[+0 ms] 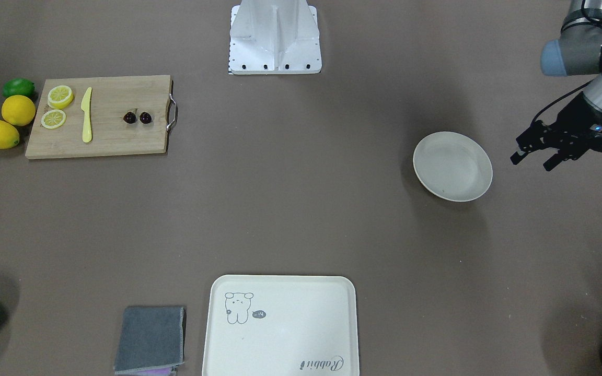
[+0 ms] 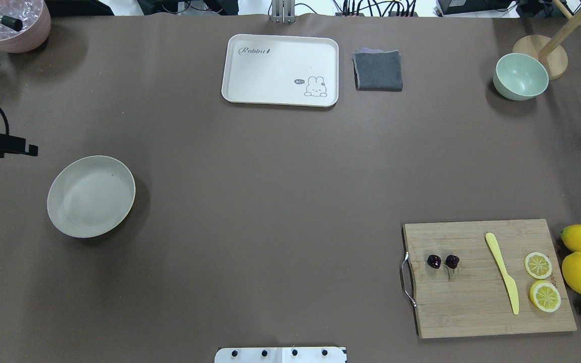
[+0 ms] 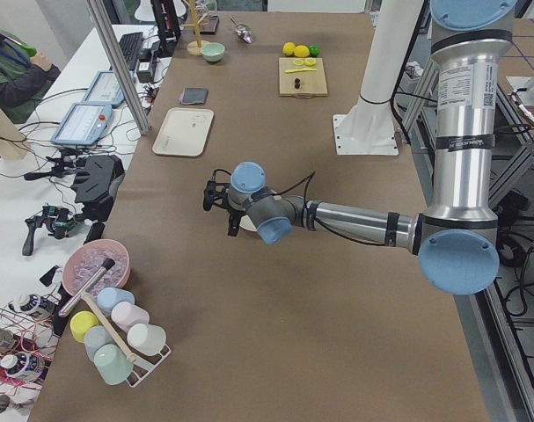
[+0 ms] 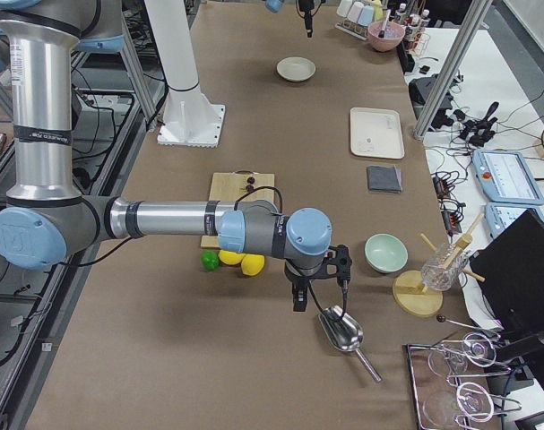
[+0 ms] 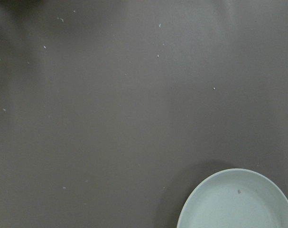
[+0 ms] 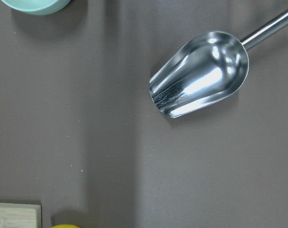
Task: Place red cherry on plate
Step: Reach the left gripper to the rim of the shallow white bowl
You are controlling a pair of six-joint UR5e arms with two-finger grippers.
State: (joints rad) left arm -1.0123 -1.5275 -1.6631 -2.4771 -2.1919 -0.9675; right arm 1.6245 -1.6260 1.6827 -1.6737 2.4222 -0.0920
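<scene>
The red cherry [image 1: 138,117] [image 2: 443,261] is a pair of tiny dark maroon fruits lying on the wooden cutting board [image 1: 107,138] near its handle end. On the opposite side of the table sits the empty off-white plate [image 1: 452,166] [image 2: 91,195], whose rim also shows in the left wrist view [image 5: 238,202]. My left gripper [image 1: 532,161] hovers just beyond the plate's outer side, open and holding nothing. My right gripper [image 4: 300,303] shows only in the exterior right view, above the table past the lemons and beside a metal scoop; it is open.
Two lemon slices [image 1: 57,107] and a yellow knife [image 1: 87,115] share the board; two lemons [image 1: 9,121] and a lime [image 1: 19,87] lie beside it. A cream tray [image 2: 280,69], grey cloth [image 2: 378,70], green bowl [image 2: 520,76], steel scoop [image 6: 200,73] and pink container [image 2: 15,22] stand around the far side.
</scene>
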